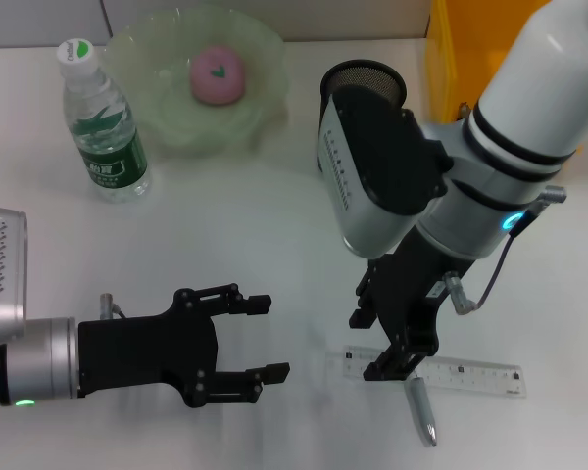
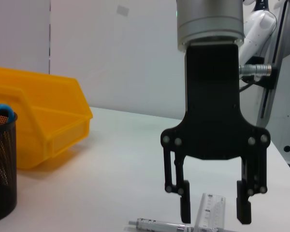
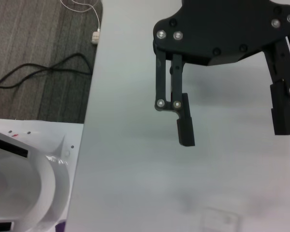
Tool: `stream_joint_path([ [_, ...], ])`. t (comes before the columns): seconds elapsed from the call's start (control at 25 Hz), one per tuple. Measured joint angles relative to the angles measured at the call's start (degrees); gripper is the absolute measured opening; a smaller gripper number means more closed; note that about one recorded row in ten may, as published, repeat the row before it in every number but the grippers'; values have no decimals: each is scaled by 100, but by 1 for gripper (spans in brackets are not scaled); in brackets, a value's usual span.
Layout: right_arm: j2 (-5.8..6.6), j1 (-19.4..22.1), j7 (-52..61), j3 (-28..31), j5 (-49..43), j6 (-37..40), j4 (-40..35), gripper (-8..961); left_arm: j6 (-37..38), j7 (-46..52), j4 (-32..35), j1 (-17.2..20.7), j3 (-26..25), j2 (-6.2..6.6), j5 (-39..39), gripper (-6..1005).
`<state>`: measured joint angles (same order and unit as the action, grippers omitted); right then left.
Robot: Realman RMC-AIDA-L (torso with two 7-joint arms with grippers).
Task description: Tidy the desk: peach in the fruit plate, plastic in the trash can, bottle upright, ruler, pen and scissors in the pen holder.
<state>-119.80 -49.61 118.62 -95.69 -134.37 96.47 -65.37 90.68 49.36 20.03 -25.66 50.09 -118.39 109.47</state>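
Head view, right gripper (image 1: 397, 364) upright over ruler (image 1: 470, 375), seemingly apart

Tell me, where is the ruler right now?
In the head view, the clear ruler lies flat on the table's near right, under the right pincer, with the pen beside it.

Bright even overhead light, soft shadows, slight wrist-view blur.

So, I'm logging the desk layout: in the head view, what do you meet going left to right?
Left gripper and water bottle → peach in the fruit plate → pen holder → pen → yellow bin.
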Motion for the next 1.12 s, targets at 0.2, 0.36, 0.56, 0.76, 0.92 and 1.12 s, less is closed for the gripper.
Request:
stream_joint_path([
  [0.2,0,42,22,-272,8,-245,41,584,0,-16,9,-17,0,0,3,783],
  [0.36,1,93,77,-471,14,-393,58,584,1,-11,10,-25,0,0,4,783],
  [0.56,1,132,79,-541,16,-452,60,584,2,-13,10,-23,0,0,4,783],
  [0.76,1,179,81,-606,17,-510,60,584,1,-11,10,-28,0,0,4,783],
  [0.92,1,187,82,-613,17,-519,60,583,-2,-12,10,-27,0,-7,4,783],
  [1.12,1,189,82,-616,13,-524,58,583,-6,-12,10,-18,0,-9,4,783],
])
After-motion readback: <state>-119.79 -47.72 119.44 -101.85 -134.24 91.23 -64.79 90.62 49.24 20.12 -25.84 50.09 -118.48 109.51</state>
